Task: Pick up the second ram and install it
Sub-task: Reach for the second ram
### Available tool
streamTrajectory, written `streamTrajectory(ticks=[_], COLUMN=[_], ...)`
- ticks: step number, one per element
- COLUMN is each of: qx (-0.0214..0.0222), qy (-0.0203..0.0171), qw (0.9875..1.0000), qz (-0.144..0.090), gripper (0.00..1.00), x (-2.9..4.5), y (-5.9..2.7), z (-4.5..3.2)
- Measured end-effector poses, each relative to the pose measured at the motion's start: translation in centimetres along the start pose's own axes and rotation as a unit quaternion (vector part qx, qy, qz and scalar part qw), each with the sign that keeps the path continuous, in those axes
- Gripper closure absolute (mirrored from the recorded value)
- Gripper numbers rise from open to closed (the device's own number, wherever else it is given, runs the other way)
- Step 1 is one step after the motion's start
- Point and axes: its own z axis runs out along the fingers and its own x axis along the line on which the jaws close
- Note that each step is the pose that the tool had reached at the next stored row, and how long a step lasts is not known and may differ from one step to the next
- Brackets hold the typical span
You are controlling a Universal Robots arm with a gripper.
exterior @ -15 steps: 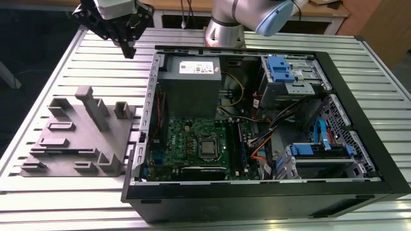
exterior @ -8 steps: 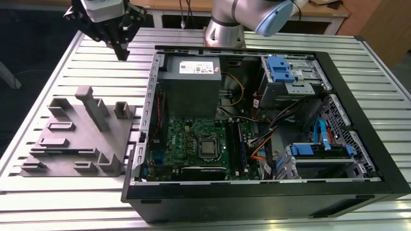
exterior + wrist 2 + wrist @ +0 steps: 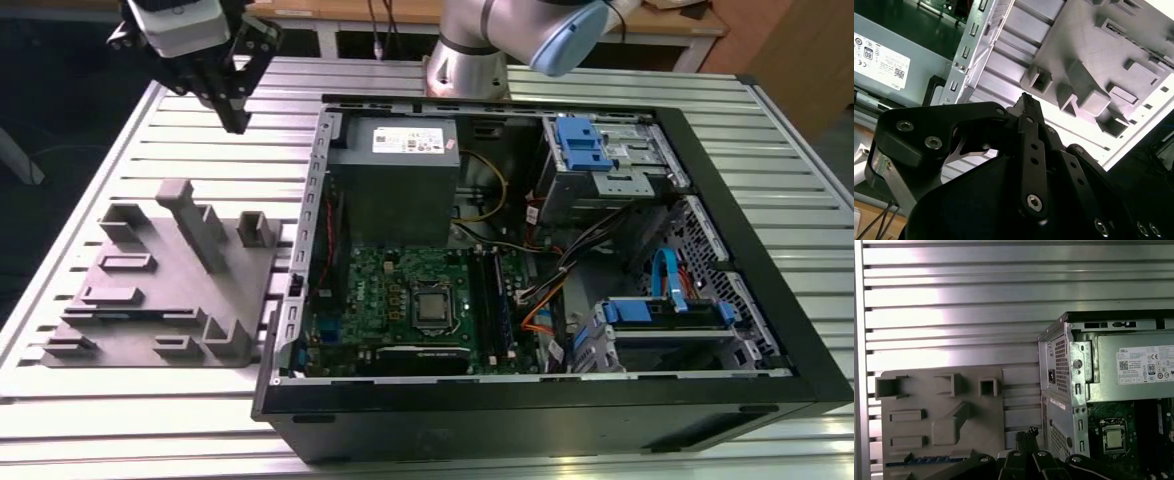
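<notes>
Your gripper (image 3: 1027, 100) hung over the slatted table (image 3: 954, 305) near the grey fixture (image 3: 944, 410), fingers (image 3: 1032, 145) pinched together on nothing. The second ram (image 3: 924, 459) (that dark strip, I think) sat in a fixture slot, so pickup and install weren't done.

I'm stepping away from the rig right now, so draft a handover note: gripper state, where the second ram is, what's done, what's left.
Gripper: shut with nothing seen in it, raised above the table between the grey fixture and the open PC case.
Second ram: apparently the dark strip lying in the fixture, seen in the first wrist view. It is not gripped.
Done: no part of the pick-up shows.
Left: pick up the ram and seat it in the memory slots on the motherboard.
</notes>
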Motion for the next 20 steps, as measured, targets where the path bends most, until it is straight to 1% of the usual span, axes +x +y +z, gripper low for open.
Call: streamTrajectory(ticks=[6,20], qx=[0.0,-0.0001], qy=[-0.0005,-0.0009], qw=[1.0,1.0], qz=[0.0,0.0], gripper=[0.93,0.93], x=[1.14,3.53], y=[-0.84,-3.05], z=[0.02,0.15])
